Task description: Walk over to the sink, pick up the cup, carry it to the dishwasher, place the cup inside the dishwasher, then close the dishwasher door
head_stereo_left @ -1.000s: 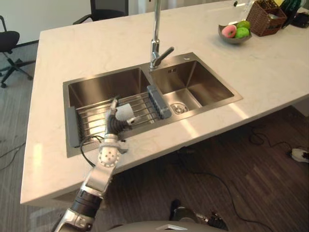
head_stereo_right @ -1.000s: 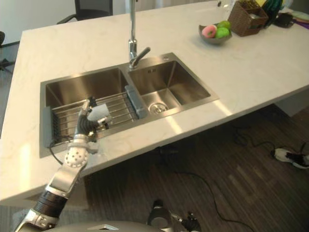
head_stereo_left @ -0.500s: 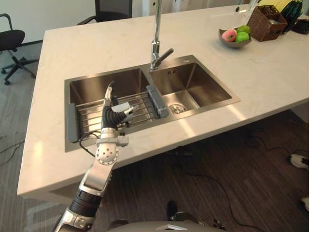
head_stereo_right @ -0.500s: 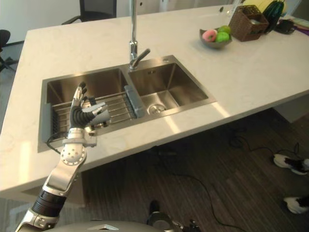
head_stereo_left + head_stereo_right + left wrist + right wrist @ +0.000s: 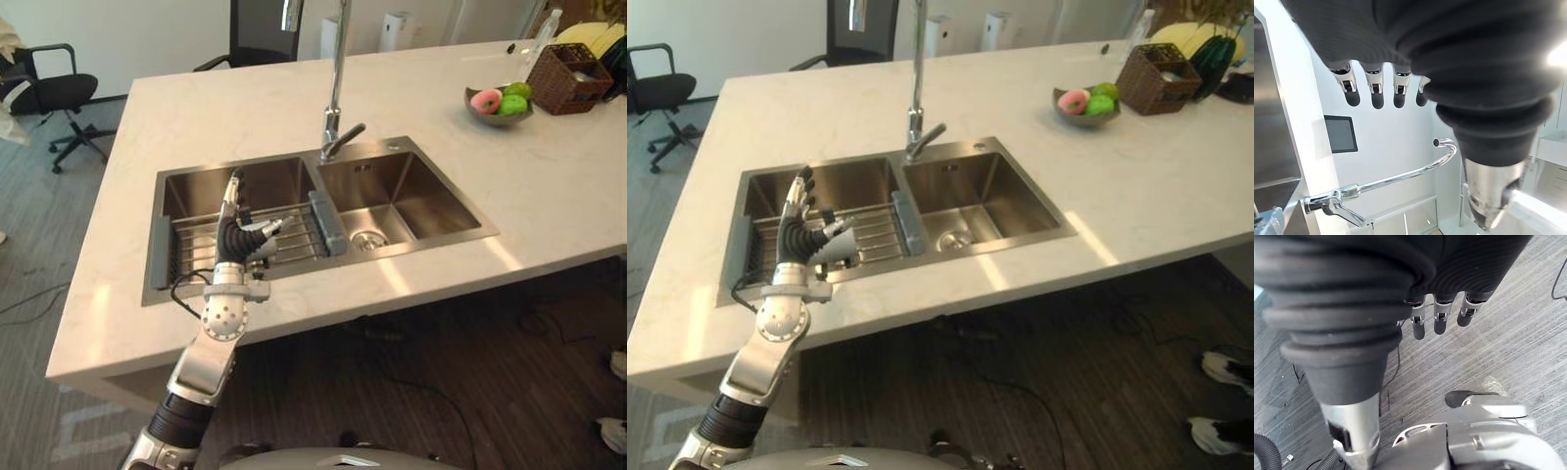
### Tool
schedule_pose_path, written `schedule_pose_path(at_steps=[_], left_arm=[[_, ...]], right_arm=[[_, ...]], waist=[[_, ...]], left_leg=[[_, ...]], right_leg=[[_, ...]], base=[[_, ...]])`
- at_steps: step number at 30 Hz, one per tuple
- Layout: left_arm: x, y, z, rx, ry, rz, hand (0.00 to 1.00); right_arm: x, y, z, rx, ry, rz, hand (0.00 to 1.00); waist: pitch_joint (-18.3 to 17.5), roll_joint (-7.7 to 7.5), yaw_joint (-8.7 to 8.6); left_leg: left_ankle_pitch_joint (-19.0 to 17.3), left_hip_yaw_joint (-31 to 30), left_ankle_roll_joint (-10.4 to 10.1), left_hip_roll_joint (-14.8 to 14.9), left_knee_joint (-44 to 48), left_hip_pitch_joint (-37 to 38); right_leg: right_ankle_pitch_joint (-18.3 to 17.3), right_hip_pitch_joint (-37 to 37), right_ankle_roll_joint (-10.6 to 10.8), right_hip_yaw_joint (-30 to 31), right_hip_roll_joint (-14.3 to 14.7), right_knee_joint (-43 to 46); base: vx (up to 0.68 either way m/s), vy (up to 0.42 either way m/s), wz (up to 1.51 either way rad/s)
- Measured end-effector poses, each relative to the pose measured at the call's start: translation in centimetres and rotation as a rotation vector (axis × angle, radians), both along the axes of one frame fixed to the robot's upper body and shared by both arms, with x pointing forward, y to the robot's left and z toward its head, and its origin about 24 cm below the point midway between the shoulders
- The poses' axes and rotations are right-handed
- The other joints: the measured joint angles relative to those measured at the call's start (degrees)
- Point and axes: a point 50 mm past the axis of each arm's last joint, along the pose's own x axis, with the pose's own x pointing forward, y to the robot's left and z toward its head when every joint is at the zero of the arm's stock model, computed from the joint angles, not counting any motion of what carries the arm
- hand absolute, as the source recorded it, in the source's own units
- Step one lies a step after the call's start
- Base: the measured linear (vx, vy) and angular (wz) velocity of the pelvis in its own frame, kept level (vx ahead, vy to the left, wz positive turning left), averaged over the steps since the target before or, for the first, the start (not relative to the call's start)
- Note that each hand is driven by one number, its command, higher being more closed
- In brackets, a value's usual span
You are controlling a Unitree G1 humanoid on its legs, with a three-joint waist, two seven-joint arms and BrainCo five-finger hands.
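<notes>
My left hand (image 5: 232,233) points forward, nearly level, over the left basin of the steel sink (image 5: 294,281), open, with its fingers straight and nothing in them. In the left wrist view its fingertips (image 5: 1376,95) point past the tap. A pale cup (image 5: 843,254) lies on the wire rack (image 5: 294,230) just beyond the thumb, and the hand hides most of it. I cannot tell whether the thumb touches it. My right hand (image 5: 1439,318) hangs open over the floor.
A tall tap (image 5: 335,98) rises behind the divider between the two basins. On the counter's far right stand a fruit bowl (image 5: 498,104) and a wicker basket (image 5: 578,65). An office chair (image 5: 59,93) is at the far left.
The camera has moved and the whole picture shifted. My left hand's fingers went from leaning over the cup to pointing forward, tipped slightly up, above it.
</notes>
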Motion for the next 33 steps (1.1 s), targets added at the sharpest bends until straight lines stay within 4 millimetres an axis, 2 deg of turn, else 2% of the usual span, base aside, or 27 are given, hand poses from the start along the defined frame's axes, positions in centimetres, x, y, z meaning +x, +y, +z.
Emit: schedule_pose_path(at_steps=[3, 5, 7, 9, 10, 11, 12, 13, 14, 15, 16, 17, 19, 20, 24, 27, 29, 33], left_arm=[[-0.3, -1.4, 0.0, -0.005, 0.001, -0.059, 0.00], [-0.2, -1.9, 0.0, -0.007, 0.004, -0.076, 0.00], [0.1, -2.0, 0.6, -0.007, -0.020, -0.078, 0.00], [0.7, -1.8, 1.1, 0.001, -0.041, -0.058, 0.00], [0.8, -1.5, 1.2, 0.007, -0.044, -0.044, 0.00], [1.1, -0.7, 1.3, 0.022, -0.050, -0.013, 0.00], [1.3, -0.1, 1.4, 0.033, -0.059, 0.011, 0.00], [1.4, 0.2, 1.3, 0.034, -0.055, 0.025, 0.00], [1.6, 0.6, 1.3, 0.030, -0.054, 0.042, 0.00], [1.6, 0.7, 1.2, 0.023, -0.051, 0.048, 0.00], [1.6, 0.5, 1.3, 0.015, -0.053, 0.045, 0.00], [1.6, 0.3, 1.4, 0.000, -0.055, 0.043, 0.00], [1.6, 0.3, 1.5, 0.024, -0.065, 0.055, 0.00], [1.7, 0.4, 1.3, 0.049, -0.062, 0.065, 0.00], [2.0, 1.1, 0.6, 0.200, -0.057, 0.103, 0.00], [2.5, 2.5, -0.8, 0.395, 0.001, 0.143, 0.00], [2.9, 3.6, -2.0, 0.516, 0.077, 0.159, 0.00], [3.1, 4.4, -2.5, 0.658, 0.108, 0.145, 0.00]], right_arm=[[-0.2, -0.1, 0.2, -0.010, -0.014, -0.003, 0.00], [-0.1, -0.3, 0.3, -0.014, -0.029, -0.021, 0.00], [-0.2, -0.1, 0.2, -0.009, -0.035, -0.051, 0.00], [-0.4, 0.6, 0.1, 0.007, -0.046, -0.089, 0.00], [-0.5, 0.7, 0.1, 0.010, -0.046, -0.092, 0.00], [-0.6, 1.2, 0.0, 0.018, -0.041, -0.085, 0.00], [-0.9, 1.8, -0.2, 0.035, -0.031, -0.080, 0.00], [-1.1, 2.0, -0.2, 0.042, -0.023, -0.082, 0.00], [-1.3, 2.1, -0.3, 0.044, -0.017, -0.083, 0.00], [-1.5, 1.5, -0.2, 0.034, -0.012, -0.076, 0.00], [-1.6, 1.0, -0.1, 0.021, -0.009, -0.071, 0.00], [-1.8, 0.2, 0.0, 0.005, -0.001, -0.064, 0.00], [-1.6, -0.2, 0.1, 0.006, 0.009, -0.051, 0.00], [-1.6, -0.6, 0.1, 0.009, 0.022, -0.032, 0.00], [-1.1, -0.5, -0.1, 0.021, 0.039, -0.001, 0.00], [-0.2, -0.4, -0.1, 0.027, 0.042, 0.041, 0.00], [0.3, -0.1, -0.1, 0.038, 0.044, 0.069, 0.00], [0.5, -0.2, -0.1, 0.039, 0.045, 0.094, 0.00]], waist=[[-1.3, -0.48, -0.56], [-1.4, -0.66, -1.47], [-1.3, -0.76, -1.71], [-1.3, -1.07, -1.72], [-1.3, -1.27, -1.79], [-1.8, -2.25, -1.81], [-2.1, -4.16, -1.76], [-2.1, -4.45, -1.82], [-2.3, -4.43, -1.80], [-2.9, -3.43, -1.68], [-3.2, -2.37, -1.73], [-3.9, -0.60, -1.47], [-3.8, 1.18, -1.52], [-3.9, 1.58, -1.58], [-4.0, 1.53, -2.27], [-3.5, 0.76, -2.53], [-2.7, -0.25, -2.85], [-2.2, -0.56, -3.07]], left_leg=[[-0.4, 0.0, 0.4, -1.0, -2.0, 1.9], [-0.2, -0.3, 0.9, -1.1, -2.1, 4.0], [-0.1, -0.8, 1.0, -0.4, -2.0, 4.7], [-0.8, -0.7, -0.1, 0.7, -1.9, 5.6], [-1.2, -0.6, -0.7, 1.4, -1.6, 5.8], [-2.7, -0.2, -2.2, 2.7, 0.3, 5.6], [-4.9, -0.1, -3.3, 3.4, 2.9, 4.8], [-6.1, -0.6, -3.8, 4.3, 4.4, 4.6], [-7.1, -0.8, -5.1, 5.6, 5.9, 4.4], [-7.3, -1.0, -5.9, 7.3, 6.5, 3.6], [-7.1, -1.0, -6.2, 7.7, 6.1, 3.2], [-6.2, -1.0, -6.6, 8.5, 4.7, 3.1], [-4.1, -0.9, -7.2, 9.1, 1.1, 5.0], [-3.3, -0.9, -7.2, 9.3, -0.9, 6.3], [-2.6, -0.8, -7.1, 9.2, -2.3, 7.4], [-2.3, -0.8, -6.7, 8.1, -2.4, 6.8], [-2.0, -0.7, -6.4, 7.5, -2.4, 6.8], [-1.8, -0.8, -6.1, 6.9, -2.6, 6.8]], right_leg=[[-4.6, -3.5, 1.5, 0.5, -2.1, 9.8], [-6.7, -7.6, 1.9, 1.1, -3.9, 20.9], [-7.6, -9.6, 1.2, 0.5, -4.5, 25.6], [-9.5, -10.2, 1.1, 1.0, -5.7, 23.6], [-9.0, -10.3, 1.4, 1.5, -5.8, 22.3], [-5.9, -9.9, 1.7, 3.6, -5.6, 19.0], [0.3, -9.5, 3.6, 6.4, -5.7, 16.6], [-1.3, -8.4, 4.9, 7.9, -5.1, 16.1], [-3.8, -6.1, 4.9, 7.9, -3.9, 12.9], [-3.7, -5.4, 4.5, 6.9, -2.3, 10.5], [-3.4, -5.3, 4.2, 6.3, -1.6, 9.3], [-2.3, -5.1, 3.6, 5.8, -0.5, 7.2], [-1.2, -3.6, 3.0, 5.4, 0.8, 4.6], [-0.8, -2.0, 2.8, 5.1, 1.3, 3.0], [1.5, 1.2, 2.7, 4.1, 2.1, -2.1], [4.5, 2.6, 3.0, 4.2, 1.5, -6.5], [4.9, 2.5, 3.1, 4.2, 0.9, -6.5], [5.2, 2.5, 3.3, 4.0, 0.3, -6.9]], base=[[0.13, 0.053, 0.03], [0.21, 0.053, 0.12], [0.17, -0.017, 0.09], [0.10, -0.053, 0.01], [0.10, -0.108, -0.12], [0.08, -0.234, -0.19], [0.06, -0.210, -0.14], [0.07, -0.312, -0.05], [0.10, -0.331, 0.04], [0.12, -0.362, 0.07], [0.12, -0.255, 0.05], [0.12, -0.112, 0.04], [0.16, -0.104, 0.03], [0.11, -0.073, 0.08], [0.02, -0.019, 0.10], [-0.06, 0.028, -0.03], [-0.08, 0.033, -0.02], [-0.06, 0.013, 0.02]])
